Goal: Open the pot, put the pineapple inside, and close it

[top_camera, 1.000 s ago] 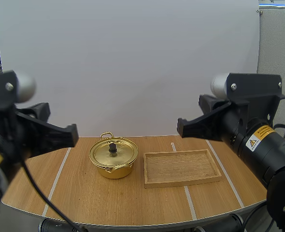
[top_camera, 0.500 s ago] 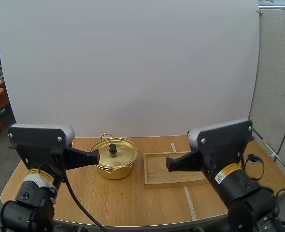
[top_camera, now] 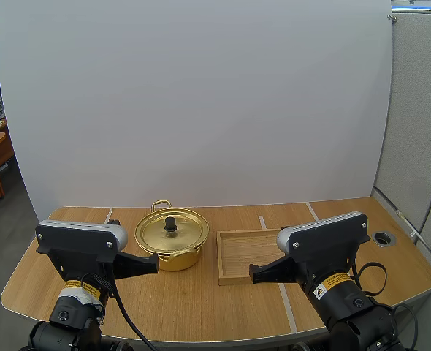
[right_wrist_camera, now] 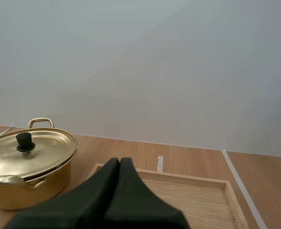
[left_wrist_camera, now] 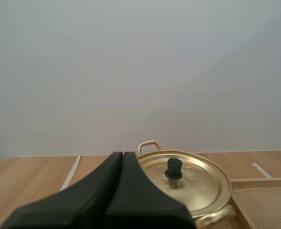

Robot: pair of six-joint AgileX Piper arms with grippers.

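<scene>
Gold pot (top_camera: 174,259), one, lidded; wooden tray (top_camera: 237,257), one, beside it; left tool (left_wrist_camera: 123,154), right tool (right_wrist_camera: 120,160) pressed together.

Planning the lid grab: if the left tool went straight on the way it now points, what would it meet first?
Probably the pot, around its near rim. The shut left tool aims at it with nothing between. Height is unclear.
</scene>
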